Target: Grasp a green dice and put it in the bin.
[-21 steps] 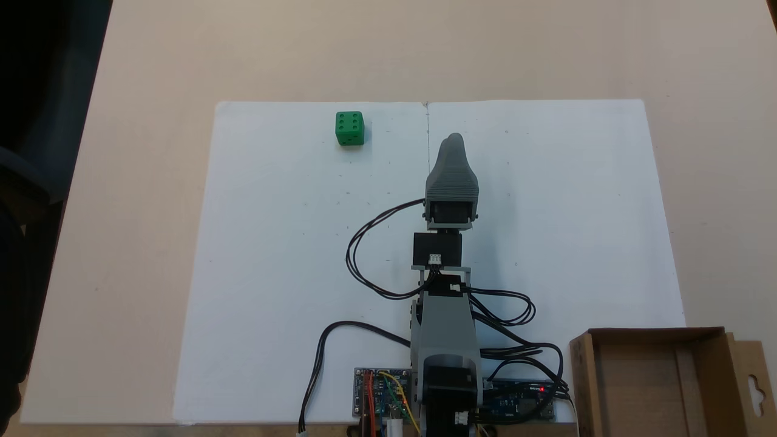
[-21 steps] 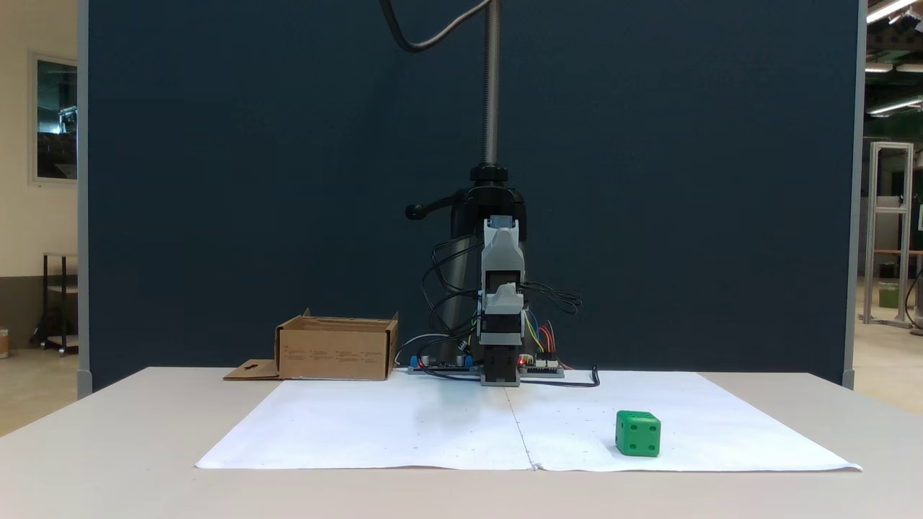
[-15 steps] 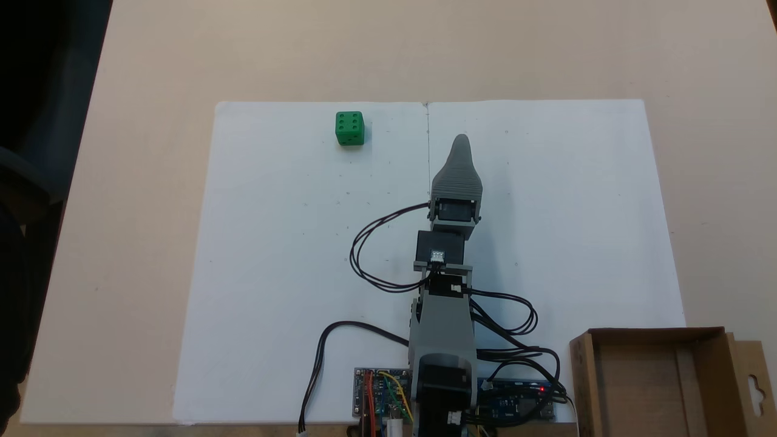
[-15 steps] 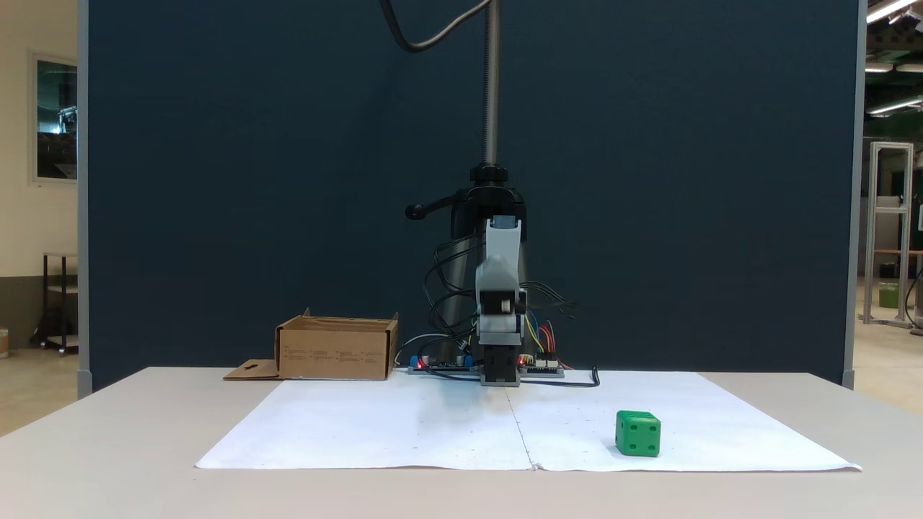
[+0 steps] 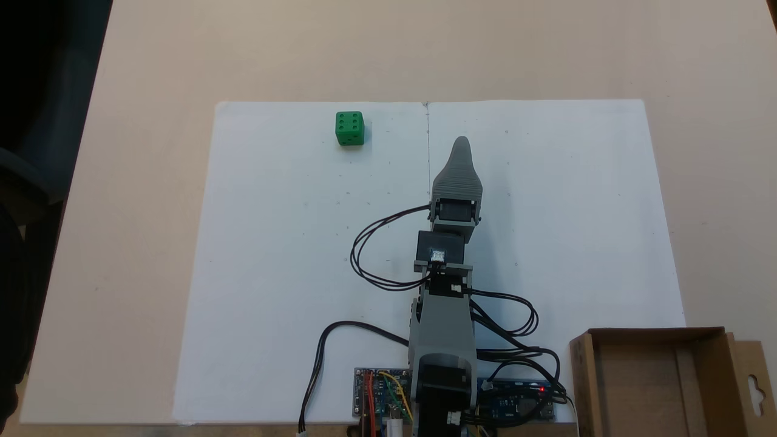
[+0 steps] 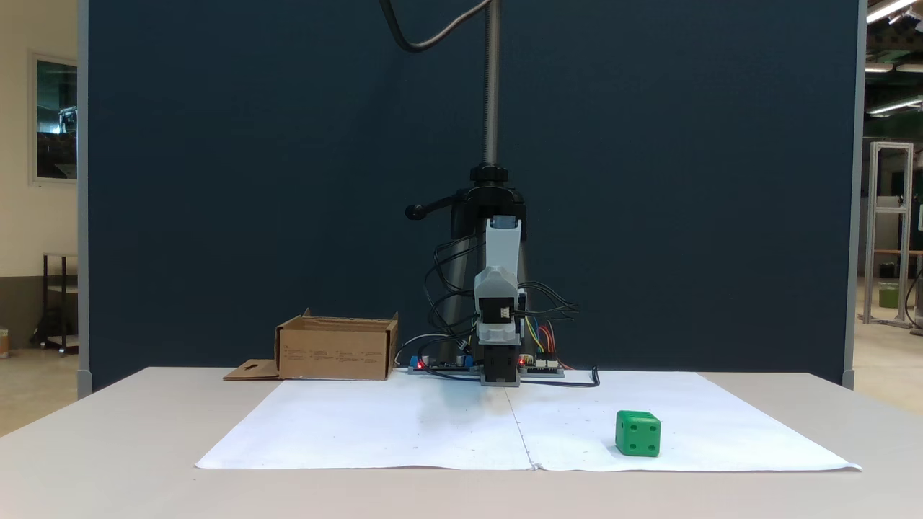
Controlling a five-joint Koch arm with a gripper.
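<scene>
The green dice (image 5: 349, 128) is a small bright green cube with rounded edges and darker sunken pips; in the fixed view from above its upper face shows six pips. It rests flat on the white paper sheet (image 5: 273, 255), near that sheet's far edge and left of the centre crease in this view; in the low fixed view it (image 6: 638, 433) sits toward the front right of the sheet, untouched and well apart from the arm. The sheet is thin, matte and lies flat on a smooth beige table (image 5: 133, 182), with faint small marks on its surface. The gripper (image 5: 461, 143) is a grey ribbed plastic part tapering to a rounded tip, pointing away from the base just right of the crease and above the paper; from above one tapered jaw covers the other, and the low view is too small to resolve the tips, so I cannot tell how far the fingers are parted, and nothing is seen held. Black cables (image 5: 376, 255) loop from the arm's black servo blocks down to exposed circuit boards (image 5: 379, 397) at the base. The bin (image 5: 655, 376) is a brown corrugated cardboard box, rectangular with low walls, standing beside the base at lower right from above; a side flap (image 5: 753, 382) with a keyhole-shaped cutout lies folded outward. Behind the table stands a dark blue panel (image 6: 252, 180).
</scene>
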